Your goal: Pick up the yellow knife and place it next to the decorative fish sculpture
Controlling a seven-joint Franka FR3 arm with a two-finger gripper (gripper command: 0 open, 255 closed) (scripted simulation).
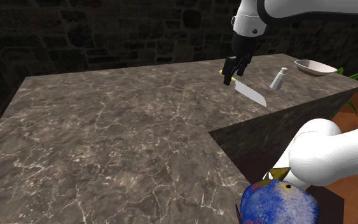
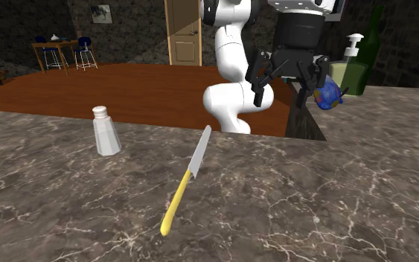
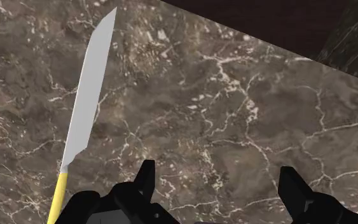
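Observation:
The knife lies flat on the dark marble counter, its yellow handle toward the near side of the second exterior view and its grey blade pointing away. My gripper hangs open above the counter, holding nothing. In the wrist view the knife lies outside the gripper, beside one finger, not between the two. The fish sculpture is blue and mottled with a yellow fin and sits by the arm's base; it is also seen as the fish sculpture behind the gripper.
A white shaker stands on the counter near the knife, with a white bowl beyond it. A green bottle and a soap dispenser stand near the fish. The counter is L-shaped, with an inner edge dropping to a wooden floor.

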